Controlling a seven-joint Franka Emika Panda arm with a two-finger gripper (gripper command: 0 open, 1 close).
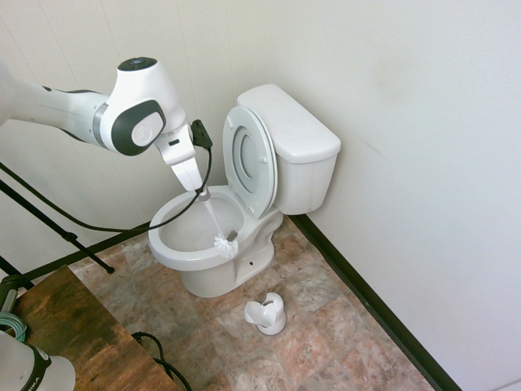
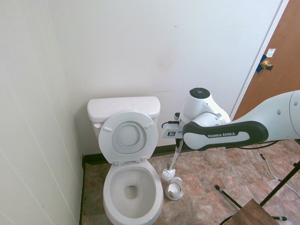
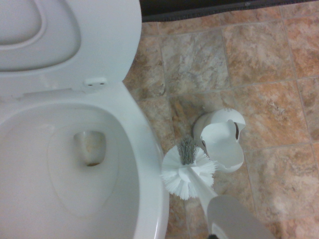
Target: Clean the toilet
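Claw (image 1: 201, 193): clamped on brush (image 1: 225, 242) handle
Brush: head hangs off toilet (image 2: 140, 206) rim, beside holder (image 2: 175, 189)
Tip: if docking, centre head over holder, lower straight

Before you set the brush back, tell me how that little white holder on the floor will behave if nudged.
The brush holder looks like thin hollow plastic, so probably light and apt to slide on the smooth tiled floor. It stands free, apart from the toilet, so a bump from the brush off-centre might tip it.
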